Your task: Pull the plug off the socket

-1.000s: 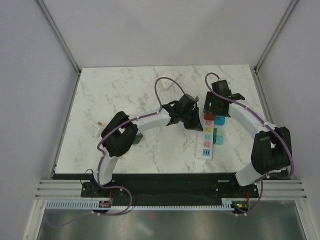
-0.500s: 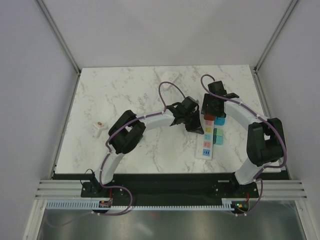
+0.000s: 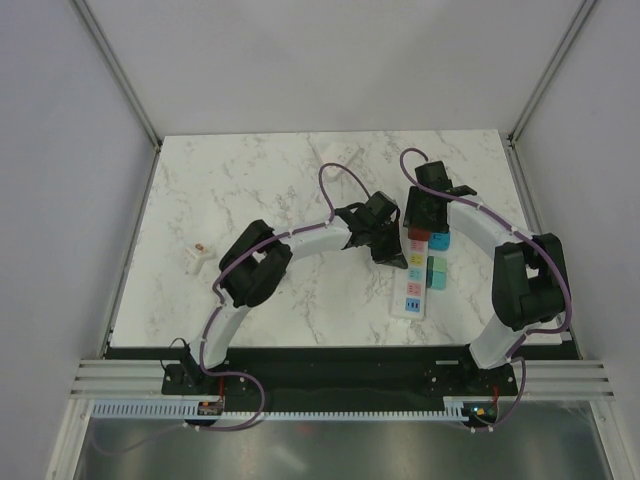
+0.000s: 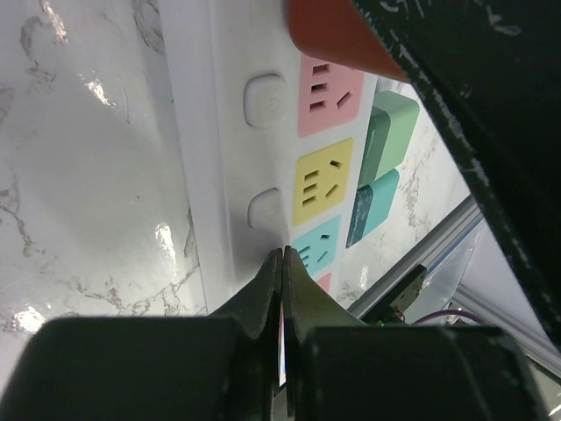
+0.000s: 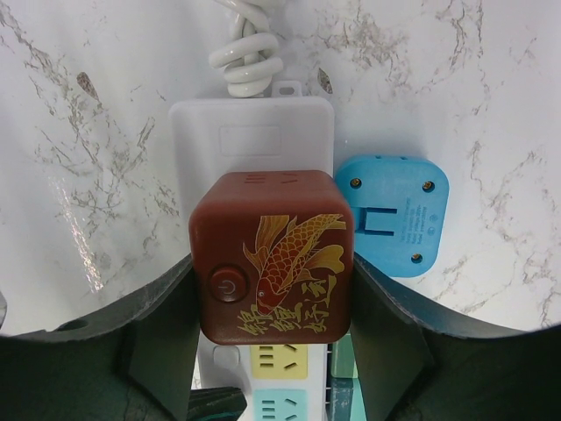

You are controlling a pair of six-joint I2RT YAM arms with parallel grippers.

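Now that the right gripper [image 5: 273, 329] has narrowed onto the red plug [image 5: 272, 254] (fingers [image 5: 162, 342] touching its sides), left gripper [image 4: 282, 263] shut, against power strip [image 4: 219, 132].

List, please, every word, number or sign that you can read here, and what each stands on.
Power symbol, no letters: on the round button of the red-brown plug.
Gold characters on the plug's top: too stylised to read.
White power strip and blue adapter: no text readable.

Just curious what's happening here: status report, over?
Left gripper shut, tip against power strip. Right gripper straddling red plug, grip unclear. Plug seated in strip. Blue adapter lies close beside it.
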